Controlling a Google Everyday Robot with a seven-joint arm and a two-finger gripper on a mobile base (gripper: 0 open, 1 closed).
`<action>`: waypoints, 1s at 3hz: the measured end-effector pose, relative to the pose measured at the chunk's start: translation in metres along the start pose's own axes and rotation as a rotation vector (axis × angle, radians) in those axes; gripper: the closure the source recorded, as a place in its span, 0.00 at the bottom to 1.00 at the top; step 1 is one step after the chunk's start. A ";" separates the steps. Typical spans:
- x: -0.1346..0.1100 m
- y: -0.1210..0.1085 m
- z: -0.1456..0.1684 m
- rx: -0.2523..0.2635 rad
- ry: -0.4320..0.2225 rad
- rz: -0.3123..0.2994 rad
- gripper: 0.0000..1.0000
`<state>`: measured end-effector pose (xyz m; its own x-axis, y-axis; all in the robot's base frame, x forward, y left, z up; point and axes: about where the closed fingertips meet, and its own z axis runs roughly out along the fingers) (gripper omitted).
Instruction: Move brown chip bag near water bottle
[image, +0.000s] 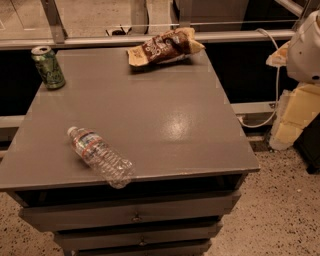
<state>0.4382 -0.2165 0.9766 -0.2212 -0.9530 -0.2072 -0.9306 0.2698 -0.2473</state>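
Note:
The brown chip bag (165, 47) lies crinkled at the far edge of the grey table (165, 120), right of centre, with tan ends and white lettering. The water bottle (100, 156) lies on its side near the front left edge, its white cap pointing to the far left and its base at the table's front lip. My gripper (294, 117) hangs at the right edge of the view, off the table's right side and above table height, far from both the bag and the bottle. It holds nothing that I can see.
A green soda can (48, 67) stands upright at the far left corner. The table has drawers (135, 216) in front. A railing (150, 39) runs behind it. A white cable (276, 80) hangs to the right. The floor (280, 210) is speckled.

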 end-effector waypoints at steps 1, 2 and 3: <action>0.000 0.000 0.000 0.000 0.000 0.000 0.00; -0.004 -0.016 0.006 0.015 -0.046 0.015 0.00; -0.023 -0.061 0.027 0.058 -0.168 0.034 0.00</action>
<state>0.5082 -0.2070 0.9707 -0.1960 -0.9081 -0.3701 -0.9040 0.3136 -0.2908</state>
